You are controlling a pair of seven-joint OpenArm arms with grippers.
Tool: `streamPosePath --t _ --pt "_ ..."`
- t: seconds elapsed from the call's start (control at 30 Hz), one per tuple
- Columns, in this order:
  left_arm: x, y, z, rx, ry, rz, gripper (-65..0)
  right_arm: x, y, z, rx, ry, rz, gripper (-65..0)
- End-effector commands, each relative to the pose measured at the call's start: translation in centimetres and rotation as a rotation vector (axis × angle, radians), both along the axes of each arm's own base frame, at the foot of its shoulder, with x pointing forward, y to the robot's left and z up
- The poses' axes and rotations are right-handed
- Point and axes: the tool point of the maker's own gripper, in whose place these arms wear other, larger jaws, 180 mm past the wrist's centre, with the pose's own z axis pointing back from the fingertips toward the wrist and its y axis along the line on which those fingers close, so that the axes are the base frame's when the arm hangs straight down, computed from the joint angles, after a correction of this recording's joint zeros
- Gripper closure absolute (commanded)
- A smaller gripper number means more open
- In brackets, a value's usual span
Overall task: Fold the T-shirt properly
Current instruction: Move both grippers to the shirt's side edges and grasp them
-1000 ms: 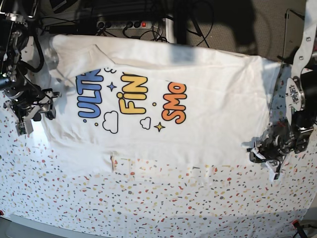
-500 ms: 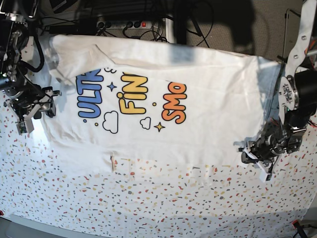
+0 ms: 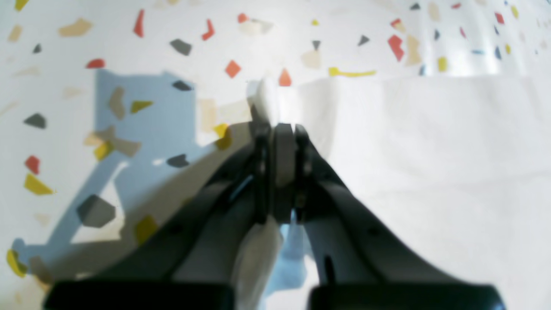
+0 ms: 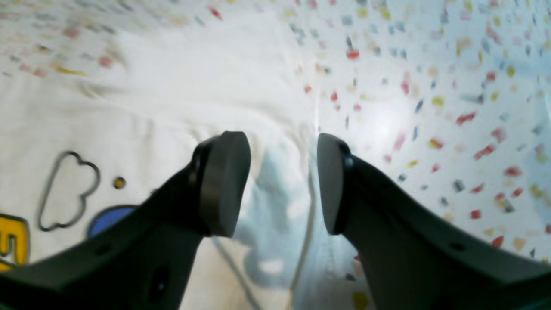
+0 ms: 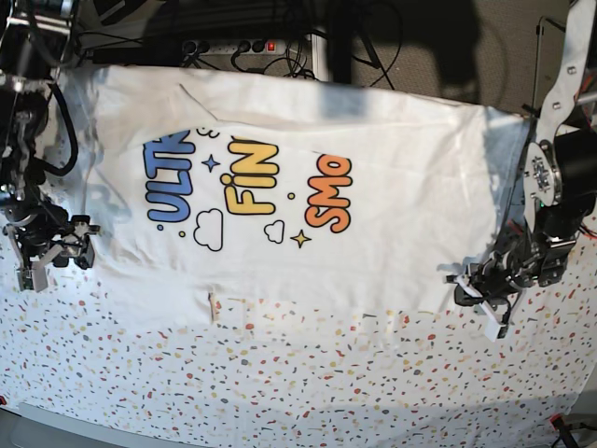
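Note:
The white T-shirt (image 5: 373, 187) lies spread print-up on the speckled tablecloth (image 5: 280, 373), with "ULTRA FINE SMOL" in blue, yellow and orange. My left gripper (image 5: 476, 297) is at the shirt's lower right corner. In the left wrist view this gripper (image 3: 277, 129) is shut on a pinch of white shirt fabric (image 3: 264, 99), and the shirt (image 3: 430, 172) spreads to the right. My right gripper (image 5: 42, 261) is at the shirt's left edge. In the right wrist view it (image 4: 280, 181) is open and empty above the shirt's edge (image 4: 172, 99), with the print at lower left.
A power strip and cables (image 5: 233, 47) lie behind the table's far edge. The left arm's column (image 5: 560, 140) stands at the right, the right arm's body (image 5: 23, 121) at the left. The speckled tablecloth (image 4: 430, 107) extends toward the front.
My right gripper has moved toward the table's front along the shirt's left edge. My left gripper has shifted slightly left at the lower right corner, and has closed.

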Motion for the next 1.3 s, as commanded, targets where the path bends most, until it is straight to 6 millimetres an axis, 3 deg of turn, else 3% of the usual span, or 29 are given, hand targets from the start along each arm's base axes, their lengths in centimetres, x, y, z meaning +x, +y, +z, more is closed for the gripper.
streamPosePath --t 0.0,0.2,0.4,0.5,0.67,1.0,1.13,1.27 --pt "1.5 0.3 1.9 0.001 -0.044 -0.001 0.0 2.0 -0.4 2.2 -0.016 -0.045 0.015 -29.1" --pt "1.1 0.4 1.4 0.008 -0.021 -0.005 0.0 6.7 -0.6 0.6 0.015 0.095 0.01 -29.1" --pt "0.4 0.4 0.6 0.002 -0.015 0.0 0.0 9.0 -3.8 -0.1 0.05 0.18 -0.096 -29.1" --pt "0.3 0.4 0.5 -0.002 -0.026 0.004 0.0 9.2 -5.4 -0.7 0.019 0.181 -0.129 -29.1" --pt "0.2 0.4 0.3 -0.008 -0.038 0.01 0.0 8.2 -5.5 -3.1 -0.007 0.219 -0.09 -29.1" --pt "0.2 0.4 0.4 -0.008 -0.041 0.011 0.0 7.6 -3.4 -5.7 -0.007 0.278 -0.061 -28.8" --pt "0.2 0.4 0.4 -0.008 -0.038 0.009 0.0 6.7 -2.9 -7.2 -0.006 0.319 -0.074 -20.3" --pt "0.2 0.4 0.4 -0.008 -0.038 0.009 0.0 6.1 -3.0 -7.9 -0.012 0.335 -0.083 -18.9"
